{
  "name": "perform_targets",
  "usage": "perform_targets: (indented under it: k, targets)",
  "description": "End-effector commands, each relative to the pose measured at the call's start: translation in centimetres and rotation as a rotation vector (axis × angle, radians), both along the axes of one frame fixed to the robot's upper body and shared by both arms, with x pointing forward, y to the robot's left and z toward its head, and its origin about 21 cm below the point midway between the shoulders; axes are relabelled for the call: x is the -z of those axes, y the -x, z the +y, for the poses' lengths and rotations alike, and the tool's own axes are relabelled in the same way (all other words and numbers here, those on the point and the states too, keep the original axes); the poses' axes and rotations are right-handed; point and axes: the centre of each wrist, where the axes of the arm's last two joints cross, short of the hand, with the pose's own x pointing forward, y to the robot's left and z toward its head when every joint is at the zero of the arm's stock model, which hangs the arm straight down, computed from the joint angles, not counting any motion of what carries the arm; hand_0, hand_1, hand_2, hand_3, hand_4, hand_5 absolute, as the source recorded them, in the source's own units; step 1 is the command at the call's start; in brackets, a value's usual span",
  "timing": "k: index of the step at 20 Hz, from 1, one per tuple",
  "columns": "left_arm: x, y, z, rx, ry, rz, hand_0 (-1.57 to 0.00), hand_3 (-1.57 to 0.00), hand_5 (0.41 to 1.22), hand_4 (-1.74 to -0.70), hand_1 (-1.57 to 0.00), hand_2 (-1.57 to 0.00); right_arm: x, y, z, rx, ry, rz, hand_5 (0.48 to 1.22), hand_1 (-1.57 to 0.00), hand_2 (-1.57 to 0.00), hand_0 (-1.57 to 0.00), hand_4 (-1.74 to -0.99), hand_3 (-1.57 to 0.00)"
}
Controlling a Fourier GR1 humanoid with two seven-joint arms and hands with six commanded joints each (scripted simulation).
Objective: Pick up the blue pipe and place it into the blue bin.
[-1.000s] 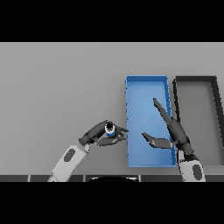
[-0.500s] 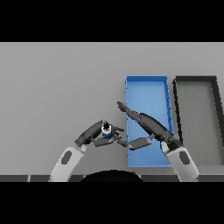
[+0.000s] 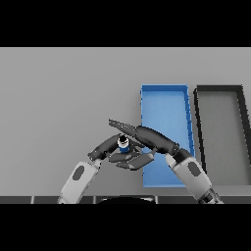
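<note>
While my two hands meet just left of the bin, I judge we are at a handover, or at least a two-handed grasp, with the placing not yet done. My left hand (image 3: 109,147) has its fingers curled round the pipe (image 3: 123,142), of which I can see only a small blue body with a pale end showing between the dark fingers; it sits above the table (image 3: 59,98), close to the bin's left wall but outside it. My right hand (image 3: 142,135) reaches across from the right, over the middle of the bin's left wall, with its fingers stretched long and nearly straight, passing just beyond the pipe; its thumb lies lower, beneath and beside the left hand. I cannot tell for sure whether those fingers touch the pipe or only hover beyond it, so I treat the right hand as spread and holding nothing. Next, as I read it, the right hand needs to close firmly on the pipe before the left lets go, then carry it a short way right and lower it onto the blue floor. The bin (image 3: 164,89) lies lengthwise away from me, and a black bin (image 3: 218,88) stands just beside it on the right, so I must not overshoot.
</note>
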Motion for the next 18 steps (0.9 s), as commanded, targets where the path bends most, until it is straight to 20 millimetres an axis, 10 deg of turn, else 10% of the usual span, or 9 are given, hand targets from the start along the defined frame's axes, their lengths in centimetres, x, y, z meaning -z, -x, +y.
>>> perform_targets:
  k: [1,4,7,9,14,18]
  targets:
    - [0.1,0.0,0.2,0.007,0.005,0.008,-1.57,-1.57,1.221,-1.46,-1.57,-1.57,-0.2,-0.6,0.6,0.003,0.008,0.004,0.512,0.00,0.00,0.00,-1.208,0.00]
    - [0.1,0.1,-0.1,0.017,0.022,-0.008,-1.57,-1.57,1.221,-1.46,-1.57,-1.57,-0.1,-1.0,1.9,-0.038,0.027,0.018,0.517,-0.11,-0.13,-0.02,-1.222,-0.05]
    - [0.5,0.0,0.4,-0.013,-0.006,0.042,-1.57,-1.14,1.221,-1.60,-1.57,-1.53,-0.2,-1.4,2.6,-0.059,0.034,0.019,0.523,-0.65,-0.66,-0.63,-1.383,-0.50]
    - [0.4,-0.1,0.5,-0.012,-0.003,0.030,-1.57,-1.21,1.221,-1.65,-1.57,-1.54,0.1,-1.7,3.0,-0.068,0.011,-0.001,0.555,-0.98,-0.99,-0.97,-1.496,-0.79]
    - [0.0,-0.3,-0.2,0.011,0.014,0.022,-1.57,-1.32,1.221,-1.71,-1.57,-1.56,0.5,-1.3,3.3,-0.091,-0.095,0.011,0.940,-1.38,-1.38,-1.37,-1.475,-1.29]
    - [0.1,-0.5,-0.2,0.009,0.009,0.008,-1.57,-1.42,1.221,-1.73,-1.57,-1.55,0.7,-1.0,3.5,-0.113,-0.089,-0.022,1.106,-1.49,-1.49,-1.49,-1.485,-1.46]
